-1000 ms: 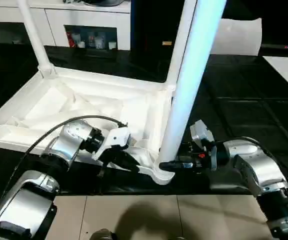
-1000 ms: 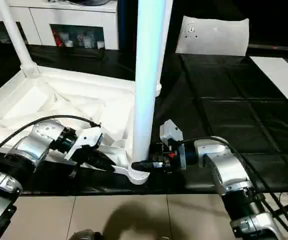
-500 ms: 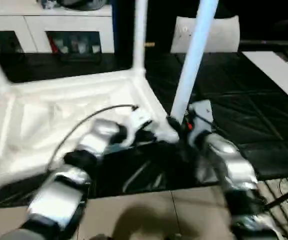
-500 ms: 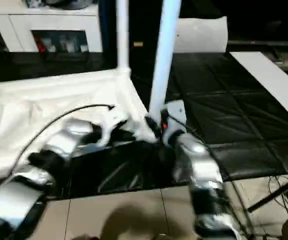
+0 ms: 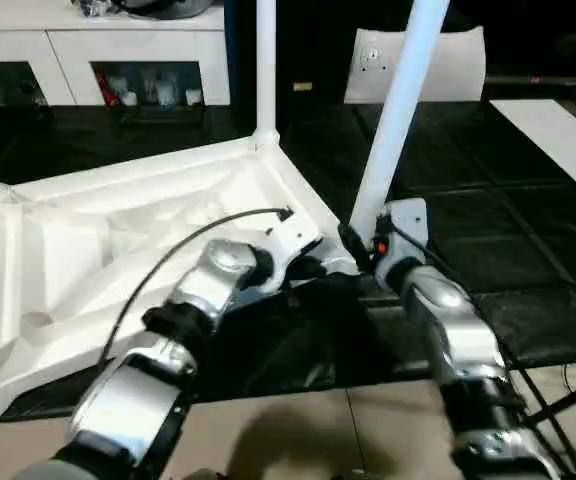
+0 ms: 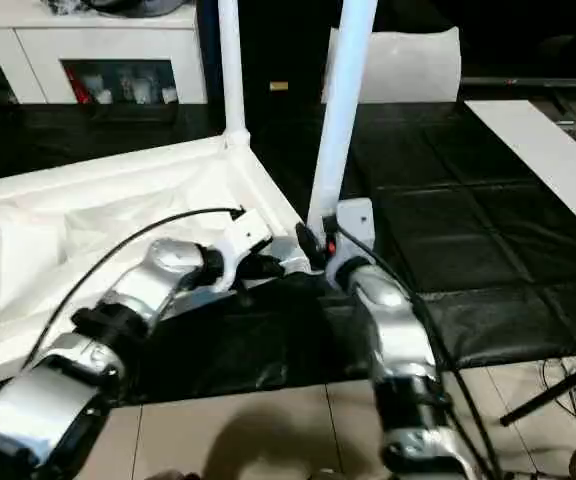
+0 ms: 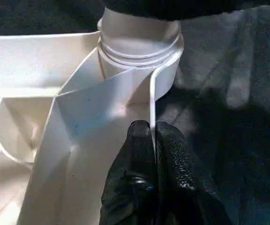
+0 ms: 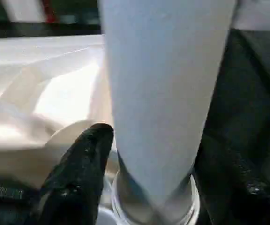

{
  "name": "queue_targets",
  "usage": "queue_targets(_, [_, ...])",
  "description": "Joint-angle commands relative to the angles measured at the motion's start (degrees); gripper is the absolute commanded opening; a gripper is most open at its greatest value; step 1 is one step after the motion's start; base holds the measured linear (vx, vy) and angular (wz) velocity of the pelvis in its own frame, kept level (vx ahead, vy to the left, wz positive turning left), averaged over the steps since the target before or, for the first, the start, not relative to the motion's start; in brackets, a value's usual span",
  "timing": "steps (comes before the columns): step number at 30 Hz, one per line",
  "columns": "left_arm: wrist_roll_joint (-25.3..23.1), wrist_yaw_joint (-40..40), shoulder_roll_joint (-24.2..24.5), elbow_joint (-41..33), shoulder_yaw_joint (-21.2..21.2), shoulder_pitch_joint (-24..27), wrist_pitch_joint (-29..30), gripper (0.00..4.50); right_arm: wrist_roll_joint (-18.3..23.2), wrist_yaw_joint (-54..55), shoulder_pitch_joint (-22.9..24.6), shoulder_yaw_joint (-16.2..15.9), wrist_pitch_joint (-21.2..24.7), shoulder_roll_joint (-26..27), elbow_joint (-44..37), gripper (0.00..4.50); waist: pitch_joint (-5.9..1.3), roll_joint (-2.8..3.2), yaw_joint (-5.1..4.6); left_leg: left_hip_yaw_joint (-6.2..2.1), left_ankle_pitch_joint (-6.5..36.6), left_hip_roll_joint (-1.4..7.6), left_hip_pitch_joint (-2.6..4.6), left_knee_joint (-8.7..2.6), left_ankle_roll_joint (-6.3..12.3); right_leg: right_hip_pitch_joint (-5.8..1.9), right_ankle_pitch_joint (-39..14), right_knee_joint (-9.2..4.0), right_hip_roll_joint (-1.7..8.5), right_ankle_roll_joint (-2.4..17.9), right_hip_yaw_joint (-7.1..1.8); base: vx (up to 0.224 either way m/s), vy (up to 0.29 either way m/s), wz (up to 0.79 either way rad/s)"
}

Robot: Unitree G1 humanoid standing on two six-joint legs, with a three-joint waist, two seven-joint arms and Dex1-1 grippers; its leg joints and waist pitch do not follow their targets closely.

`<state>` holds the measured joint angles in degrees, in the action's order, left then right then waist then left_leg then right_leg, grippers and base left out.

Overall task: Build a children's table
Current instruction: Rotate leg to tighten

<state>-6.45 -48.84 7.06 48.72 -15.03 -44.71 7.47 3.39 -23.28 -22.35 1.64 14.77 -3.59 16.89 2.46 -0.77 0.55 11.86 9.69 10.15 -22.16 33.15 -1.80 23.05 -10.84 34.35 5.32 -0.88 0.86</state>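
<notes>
— Right at the left gripper (image 7: pixel 153 133): pinching shut on the thin rim of the upturned children's table (image 5: pixel 88 250).

— Between the right gripper (image 8: pixel 149 173) fingers: straddling the near leg (image 5: pixel 393 125), loose or clamped, can't tell.

Left claw (image 7: pixel 153 136) pinched closed, right claw (image 8: pixel 149 154) spread wide

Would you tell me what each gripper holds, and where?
The left gripper pinches the tabletop's rim beside a corner socket. The right gripper straddles the leg near its base.
</notes>
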Motion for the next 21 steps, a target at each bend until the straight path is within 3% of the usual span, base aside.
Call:
queue_targets(1, [0.8, -2.2, -0.1, -1.6, -0.4, 0.2, -4.3, 0.00, 2.5, -7.4, 1.3, -5.8, -0.3, 0.5, -1.1, 3.29, -3.27, -0.92, 0.27, -1.30, 13.4, 2.48, 0.91, -3.60, 3.42, -1.96, -11.9, -4.54, 2.49, 11.0, -1.35, 0.000, 0.000, 0.00])
queue_targets(6, [2.4, -15.8, 5.6, -3.4, -2.3, 2.6, -9.9, 0.00, 5.6, -23.8, 3.3, -6.4, -2.1, -9.8, -4.9, 3.64, -3.33, -0.83, 0.58, -1.34, 12.7, 2.71, 0.94, -3.52, 4.32, -2.26, -10.0, -4.25, 2.38, 12.0, -1.26, 0.000, 0.000, 0.00])
queue_targets(8, [2.8, -19.5, 6.9, -4.1, -3.1, 3.3, -11.1, 0.00, 6.3, -27.7, 3.5, -6.9, -2.2, -12.0, -5.4, 3.89, -3.37, -0.72, 0.59, -1.23, 12.5, 2.82, 1.11, -3.42, 4.69, -2.14, -8.5, -4.02, 2.49, 13.5, -1.29, 0.000, 0.000, 0.00])
queue_targets(12, [3.8, -26.4, 9.1, -4.4, -4.0, 3.9, -13.5, 0.00, 7.6, -34.9, 3.4, -8.3, -3.2, -15.6, -5.5, 3.89, -3.25, -0.87, 0.75, -1.19, 13.3, 2.91, 1.18, -3.45, 4.57, -2.14, -9.3, -4.04, 2.50, 14.4, -1.24, 0.000, 0.000, 0.00])
queue_targets(14, [4.0, -28.1, 9.7, -4.2, -4.2, 3.9, -14.3, 0.00, 8.3, -37.2, 3.3, -8.7, -3.4, -16.8, -5.5, 3.89, -3.18, -0.71, 1.49, -1.08, 14.2, 3.17, 1.66, -3.51, 3.92, -1.75, -10.5, -4.11, 2.54, 14.5, -1.34, 0.000, 0.000, 0.00])
queue_targets(15, [3.8, -30.4, 10.6, -3.9, -4.7, 3.8, -15.2, 0.00, 8.8, -40.0, 2.9, -9.3, -4.0, -17.9, -5.0, 3.89, -3.19, -1.03, 1.57, -1.05, 14.1, 3.17, 1.56, -3.53, 3.79, -1.85, -10.5, -4.04, 2.51, 14.5, -1.30, 0.000, 0.000, 0.00])
queue_targets(17, [3.5, -33.6, 11.9, -3.5, -5.3, 3.7, -16.8, 0.00, 9.6, -44.0, 2.3, -10.0, -4.4, -19.3, -4.0, 3.89, -3.14, -0.89, 2.10, -1.06, 13.9, 3.29, 1.52, -3.62, 3.47, -1.91, -9.7, -3.72, 2.42, 14.6, -1.17, 0.000, 0.000, 0.00])
queue_targets(18, [3.4, -34.2, 12.2, -3.4, -5.5, 3.7, -17.1, 0.00, 9.9, -45.1, 2.1, -10.1, -4.3, -19.5, -3.8, 3.65, -3.17, -0.83, 2.24, -1.04, 13.8, 3.32, 1.52, -3.64, 3.40, -1.94, -9.6, -3.66, 2.46, 14.6, -1.17, 0.000, 0.000, 0.00])
queue_targets(21, [3.4, -38.5, 14.0, -4.1, -6.8, 4.2, -18.4, 0.00, 10.8, -49.8, 1.4, -11.5, -3.5, -21.0, -3.3, 3.56, -3.11, -1.04, 2.62, -0.93, 14.2, 3.39, 1.56, -3.62, 2.94, -1.81, -9.6, -3.53, 2.54, 14.9, -1.15, 0.000, 0.000, 0.00])
